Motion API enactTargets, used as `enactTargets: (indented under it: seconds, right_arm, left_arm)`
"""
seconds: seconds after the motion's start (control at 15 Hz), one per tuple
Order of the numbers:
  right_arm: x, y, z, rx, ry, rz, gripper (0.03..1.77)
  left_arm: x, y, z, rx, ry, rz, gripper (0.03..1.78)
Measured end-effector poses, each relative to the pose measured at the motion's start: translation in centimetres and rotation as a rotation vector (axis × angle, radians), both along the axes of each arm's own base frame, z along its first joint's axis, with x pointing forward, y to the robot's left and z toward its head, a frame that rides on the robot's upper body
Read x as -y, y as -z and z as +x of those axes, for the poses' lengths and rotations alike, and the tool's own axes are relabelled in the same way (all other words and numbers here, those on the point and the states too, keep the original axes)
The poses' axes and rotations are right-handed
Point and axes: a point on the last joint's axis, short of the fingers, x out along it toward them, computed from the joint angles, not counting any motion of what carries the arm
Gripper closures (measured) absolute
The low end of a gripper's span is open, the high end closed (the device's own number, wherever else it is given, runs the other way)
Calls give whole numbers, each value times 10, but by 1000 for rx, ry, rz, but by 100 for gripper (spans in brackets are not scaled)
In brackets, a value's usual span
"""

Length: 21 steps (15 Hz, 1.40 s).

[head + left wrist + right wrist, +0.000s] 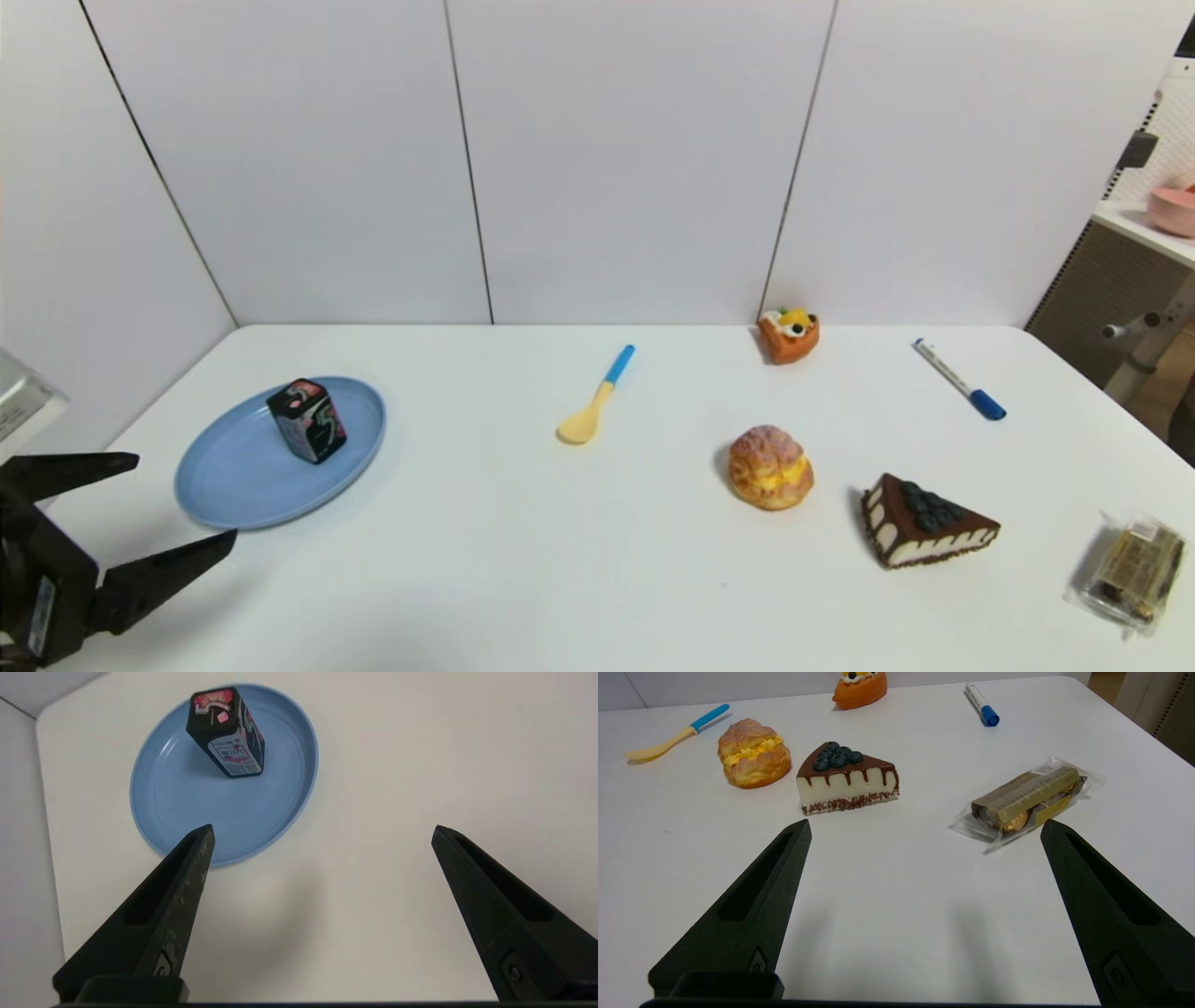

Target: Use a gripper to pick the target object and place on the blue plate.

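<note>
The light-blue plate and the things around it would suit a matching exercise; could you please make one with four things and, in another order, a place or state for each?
Things
1. black box
2. left tool
3. yellow-and-blue spoon
4. chocolate cake wedge

Places or states
A. between the cream puff and the clear-wrapped snack
B. standing on the light-blue plate
C. open and empty
D. lying between the plate and the cream puff

Pairs: 1-B; 2-C; 3-D; 4-A
</note>
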Motion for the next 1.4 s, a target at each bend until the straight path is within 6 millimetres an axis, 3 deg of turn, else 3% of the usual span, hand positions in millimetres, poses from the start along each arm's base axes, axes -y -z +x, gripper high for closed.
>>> enactTargets:
  seconds: [0.4, 0.73, 1.0, 1.4]
  right_arm:
    - [0, 0, 0, 0, 1, 0, 10]
    - [0, 0, 0, 0, 1, 0, 10]
    - [0, 0, 0, 0, 0, 0, 10]
    - [0, 0, 0, 0, 1, 0, 10]
  left_arm:
    - [0, 63, -64, 212, -16, -87, 12]
    - [-2, 108, -96, 288, -85, -187, 12]
    - [-5, 129, -111, 295, -224, -172, 12]
    - [-5, 135, -121, 397, -255, -201, 12]
